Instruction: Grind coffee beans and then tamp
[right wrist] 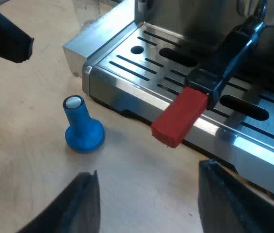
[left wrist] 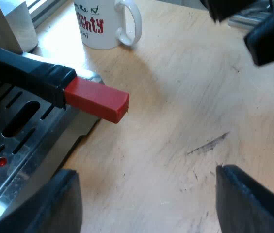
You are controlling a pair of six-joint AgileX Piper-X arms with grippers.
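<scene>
left gripper (left wrist: 146, 175) and right gripper (right wrist: 147, 174) gape empty. red-ended black holder handle (right wrist: 181, 115) juts past the steel espresso machine's (right wrist: 108, 62) tray edge; blue plastic tamper (right wrist: 82, 127) stands by its corner. best to straddle the handle squarely before closing.

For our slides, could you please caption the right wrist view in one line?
Right gripper, jaws open, faces the upright blue tamper and the holder's red handle end by the machine's drip tray.

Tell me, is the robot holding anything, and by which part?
Nothing is held. The left gripper and the right gripper are both open and empty.
</scene>
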